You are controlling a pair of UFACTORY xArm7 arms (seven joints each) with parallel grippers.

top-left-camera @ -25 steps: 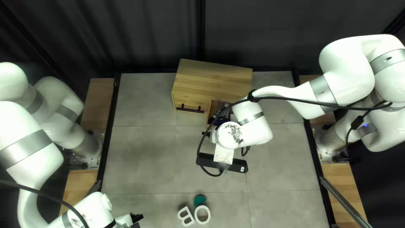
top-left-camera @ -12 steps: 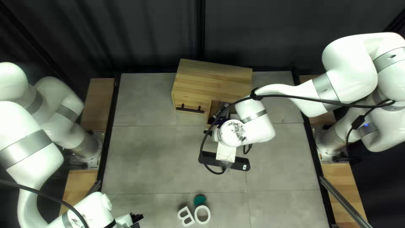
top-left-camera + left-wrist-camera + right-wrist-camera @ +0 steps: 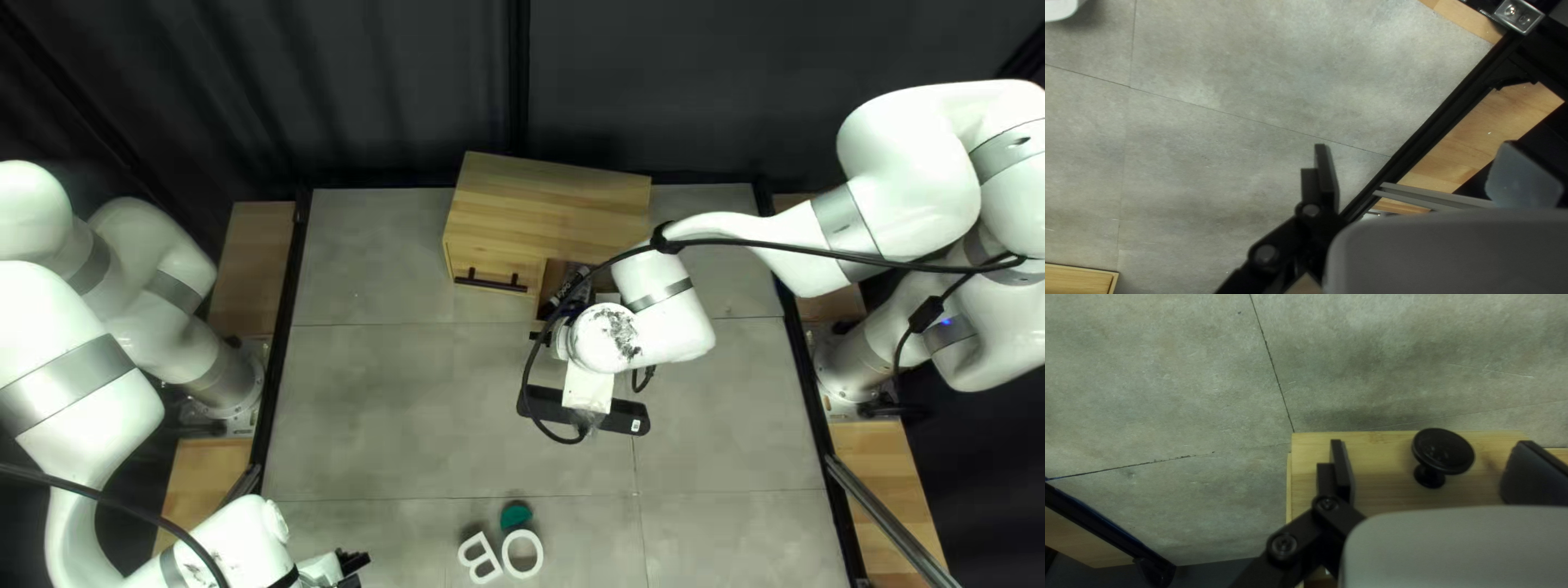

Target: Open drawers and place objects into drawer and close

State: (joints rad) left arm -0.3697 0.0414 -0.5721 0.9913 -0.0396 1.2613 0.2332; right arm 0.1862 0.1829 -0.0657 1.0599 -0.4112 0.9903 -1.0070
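The wooden cabinet (image 3: 550, 207) stands at the table's far side, a black bar handle (image 3: 490, 282) on its front. Beside that handle a drawer (image 3: 541, 308) is pulled out, holding a dark printed item (image 3: 570, 285). My right gripper (image 3: 539, 339) is mostly hidden under its arm, at the drawer's front. In the right wrist view, a black round knob (image 3: 1442, 452) on the wooden front (image 3: 1377, 457) lies between the spread fingers of my right gripper (image 3: 1434, 471), touching neither. My left gripper (image 3: 354, 564), low over the near left, is open and empty; its wrist view shows my left gripper (image 3: 1421, 174) above bare tabletop.
White letters B (image 3: 479, 558) and O (image 3: 523, 553) lie near the table's near edge with a green piece (image 3: 515, 515) just behind them. A black cable (image 3: 520, 381) loops from my right arm. Dark rails (image 3: 285, 327) border the table's sides.
My right arm has shifted slightly to the right and toward the table's far edge, its wrist-mounted black bar moving along. The left arm, cabinet and letters are where they were.
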